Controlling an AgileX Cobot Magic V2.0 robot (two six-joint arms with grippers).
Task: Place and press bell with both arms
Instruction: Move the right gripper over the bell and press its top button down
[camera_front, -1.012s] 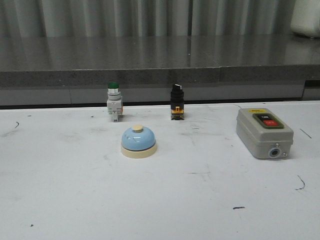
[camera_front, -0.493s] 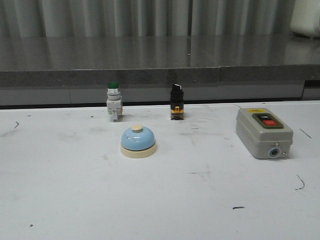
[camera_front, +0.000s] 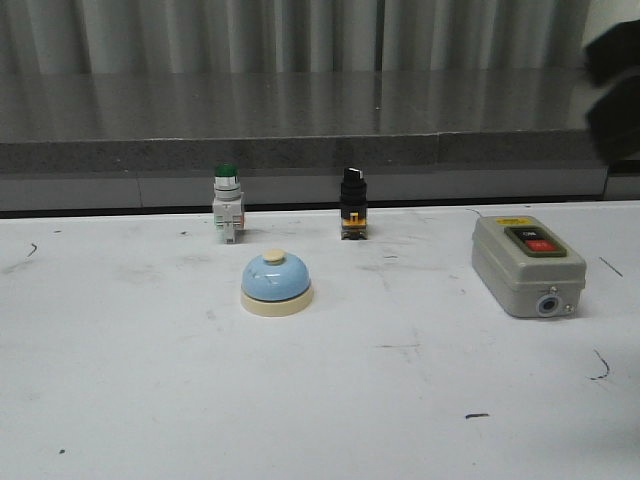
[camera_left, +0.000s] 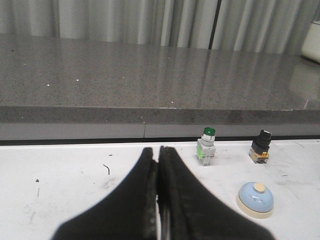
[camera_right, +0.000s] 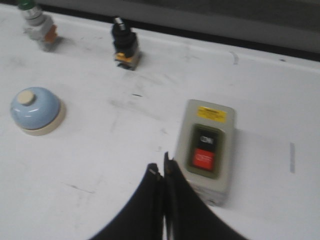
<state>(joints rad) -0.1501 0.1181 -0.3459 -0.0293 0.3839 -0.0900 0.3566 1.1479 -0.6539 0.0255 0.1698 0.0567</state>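
The bell, a light-blue dome on a cream base with a cream button, stands on the white table left of centre. It also shows in the left wrist view as the bell and in the right wrist view as the bell. My left gripper is shut, holds nothing, and sits well to the left of the bell. My right gripper is shut and empty, hovering beside the grey box. A dark blur of the right arm shows at the front view's upper right edge.
A grey box with a red and a dark button lies at the right. A green-capped push button and a black selector switch stand behind the bell. A dark stone ledge runs along the back.
A dark blurred part of the right arm has come into the front view's upper right corner. The bell and the other things have not moved.
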